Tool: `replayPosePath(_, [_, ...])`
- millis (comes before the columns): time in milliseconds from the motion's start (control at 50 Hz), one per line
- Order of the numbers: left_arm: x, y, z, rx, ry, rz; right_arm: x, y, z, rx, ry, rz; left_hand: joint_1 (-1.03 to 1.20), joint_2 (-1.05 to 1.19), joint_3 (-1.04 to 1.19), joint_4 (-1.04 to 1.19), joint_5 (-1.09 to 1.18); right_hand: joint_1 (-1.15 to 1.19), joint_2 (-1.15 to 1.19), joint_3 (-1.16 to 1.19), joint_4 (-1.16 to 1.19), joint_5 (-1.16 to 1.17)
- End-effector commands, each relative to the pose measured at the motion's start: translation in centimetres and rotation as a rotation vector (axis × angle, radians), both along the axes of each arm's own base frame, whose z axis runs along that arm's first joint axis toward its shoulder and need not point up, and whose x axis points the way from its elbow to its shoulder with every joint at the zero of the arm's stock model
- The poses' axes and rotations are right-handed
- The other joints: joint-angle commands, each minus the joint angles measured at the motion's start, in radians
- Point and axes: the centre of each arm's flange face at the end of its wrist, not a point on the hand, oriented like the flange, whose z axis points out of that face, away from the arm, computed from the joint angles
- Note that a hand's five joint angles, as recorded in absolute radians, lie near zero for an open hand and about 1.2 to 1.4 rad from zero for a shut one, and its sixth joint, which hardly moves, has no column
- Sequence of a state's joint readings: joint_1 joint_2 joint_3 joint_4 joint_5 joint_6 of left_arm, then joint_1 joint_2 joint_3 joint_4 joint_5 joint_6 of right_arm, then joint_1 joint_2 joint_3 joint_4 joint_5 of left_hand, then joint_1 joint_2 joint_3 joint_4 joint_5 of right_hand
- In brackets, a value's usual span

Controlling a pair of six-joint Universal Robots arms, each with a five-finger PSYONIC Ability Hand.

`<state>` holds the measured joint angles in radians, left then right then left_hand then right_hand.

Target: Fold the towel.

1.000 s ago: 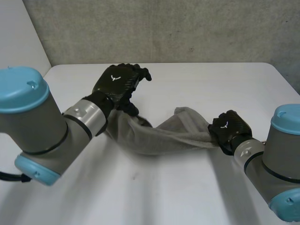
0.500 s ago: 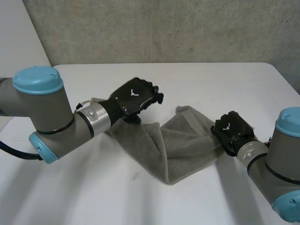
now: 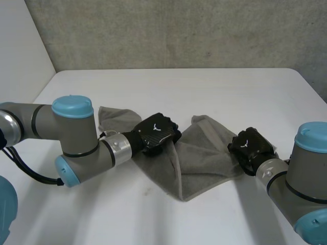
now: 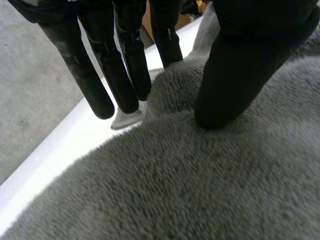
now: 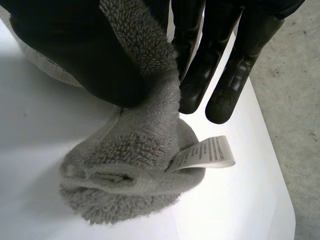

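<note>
White emblem (image 3: 157, 129), a small winged V with no letters, on the back of the left hand (image 3: 151, 138). Same mark on the back of the right hand (image 3: 250, 148). White label (image 5: 205, 152) sewn into the towel (image 5: 130, 155) corner, just beside the right hand's fingertips: several lines of dark print, too small to read. Small grey part of the towel by the left hand's fingertips: no print made out.

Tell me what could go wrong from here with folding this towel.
1. The right hand pinches just a small bunched corner of the towel beside its label; a pull might slip it free.
2. The left hand is still closing near the towel's middle, and the cloth lies creased and skewed on the table, so the fold may come out uneven.
</note>
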<state>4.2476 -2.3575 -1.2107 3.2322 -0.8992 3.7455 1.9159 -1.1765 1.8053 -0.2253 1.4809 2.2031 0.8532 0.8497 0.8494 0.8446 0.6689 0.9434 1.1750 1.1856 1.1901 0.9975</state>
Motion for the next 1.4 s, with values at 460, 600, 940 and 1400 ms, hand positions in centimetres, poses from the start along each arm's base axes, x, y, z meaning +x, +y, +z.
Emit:
replayPosePath(460, [2.5, -7.9, 25.5, -0.775, 0.704, 0.584, 5.1, -11.4, 24.2, -0.986, -0.492, -0.079, 0.543, 0.547, 0.547, 0.552, 0.553, 0.453, 0.221, 0.211, 0.206, 0.224])
replayPosePath(600, [4.2, -6.9, 22.3, -0.668, 0.607, 0.671, 5.7, -10.2, 19.3, -0.820, -0.493, -0.060, 0.543, 0.547, 0.547, 0.552, 0.553, 0.453, 0.221, 0.211, 0.206, 0.224])
replayPosePath(940, [6.9, 1.6, -0.4, -0.141, 0.058, 0.669, 2.4, -3.3, 0.4, -0.058, -0.112, -0.108, 0.543, 0.547, 0.547, 0.552, 0.553, 0.453, 0.221, 0.211, 0.206, 0.224])
replayPosePath(1400, [8.4, 2.3, 0.2, -0.136, 0.049, 0.689, -1.2, -3.1, 0.3, 0.093, -0.220, -0.180, -0.229, -0.225, -0.225, -0.220, -0.219, 0.453, 0.221, 0.211, 0.206, 0.224])
